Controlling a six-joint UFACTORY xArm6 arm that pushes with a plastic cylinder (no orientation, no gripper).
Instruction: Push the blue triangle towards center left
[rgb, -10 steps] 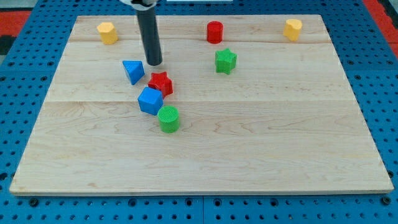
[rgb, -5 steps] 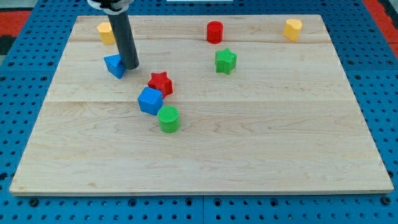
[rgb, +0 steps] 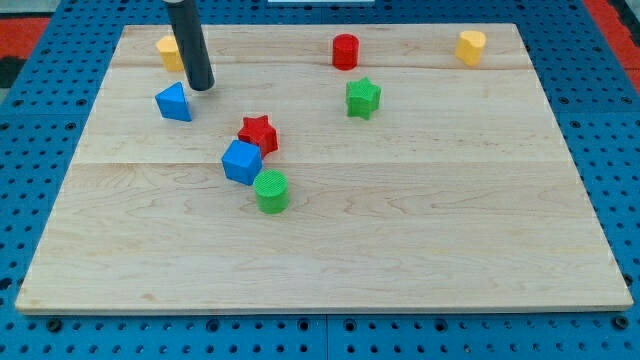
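Down at the view's bottom we've got plain bare wooden board (rgb: 330, 270) and nothing to worry about, then moving up we hit the little cluster: green cylinder (rgb: 270, 191), blue cube (rgb: 241, 161) touching it or nearly so, and the red star (rgb: 258, 132) tucked right against the cube's upper right. Past that, off to the view's left, sits the blue triangle (rgb: 174, 102), in the upper left part of the board and well apart from the cluster. Our tip (rgb: 202, 86) is just beside it, up and to the right; it's hard to say from this angle if we're touching the block or sitting a hair off it. No jaws on this rig, it's just a bare rod, so nothing to spread or pinch. Further back are the green star (rgb: 363, 98), the red cylinder (rgb: 345, 50), and two yellow blocks (rgb: 171, 52) (rgb: 471, 45) along the top edge, the left one partly hidden behind our rod. What could go wrong, we reckon: the triangle still needs to go down-left, and pushing on a slanted face off-centre could spin it or let it slip past the tip. Push too straight left and it heads for the board edge instead.
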